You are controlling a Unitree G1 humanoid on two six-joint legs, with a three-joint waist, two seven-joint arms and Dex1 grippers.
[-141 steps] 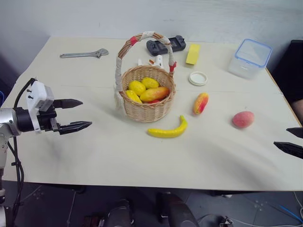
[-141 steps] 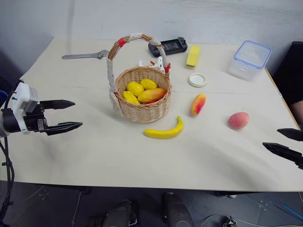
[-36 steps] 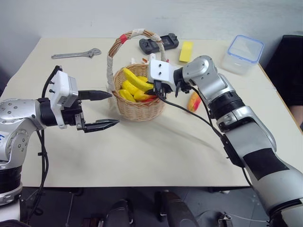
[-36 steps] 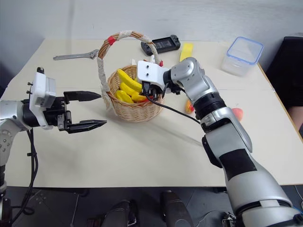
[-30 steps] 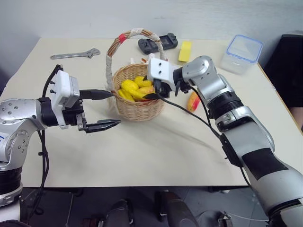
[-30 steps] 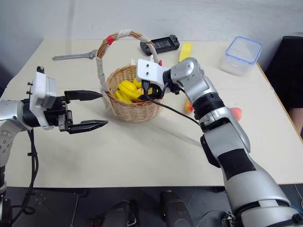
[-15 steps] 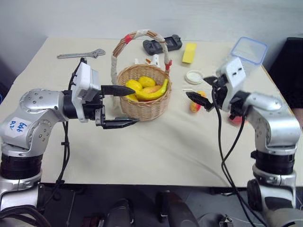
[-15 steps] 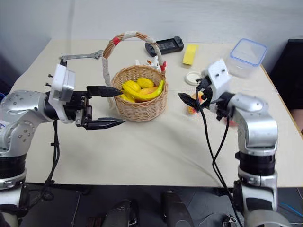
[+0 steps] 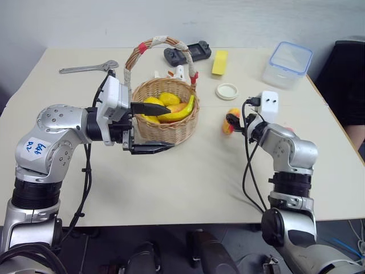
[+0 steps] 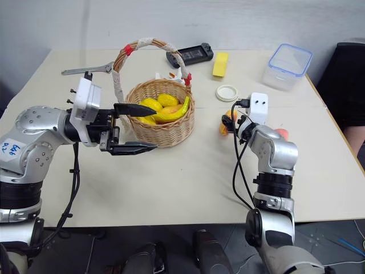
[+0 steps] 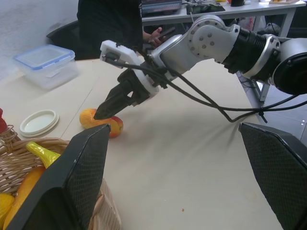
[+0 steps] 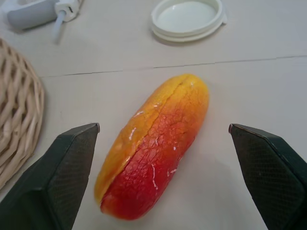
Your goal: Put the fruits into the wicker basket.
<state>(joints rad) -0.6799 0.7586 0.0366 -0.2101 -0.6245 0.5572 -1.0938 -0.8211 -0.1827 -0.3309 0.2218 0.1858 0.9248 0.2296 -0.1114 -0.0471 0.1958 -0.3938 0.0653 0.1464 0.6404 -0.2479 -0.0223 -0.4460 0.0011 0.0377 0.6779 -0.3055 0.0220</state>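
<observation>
Step in hand: mango pickup. Right claw (image 12: 163,139) spread wide astride mango (image 12: 156,148) on bench (image 9: 194,177). Banana (image 9: 181,111) in wicker basket (image 9: 171,123); peach probably behind right arm. Left claw (image 9: 153,127) released, empty. Next: clench on mango, lift.

Pretty evenly lit, soft overhead light, nothing blown out. Short, faint shadows tucked under the wicker basket (image 9: 167,117) and beside the mango (image 12: 156,143) on the pale table (image 9: 188,182). Slight glare on the clear plastic box (image 9: 287,63) and on the shiny arm shells. Head views sharp across the tabletop, a bit darker toward the floor. Wrist views crisp at mid-distance, but the near black fingers (image 12: 57,179) look soft and oversized, with some wide-angle stretch at the edges.
</observation>
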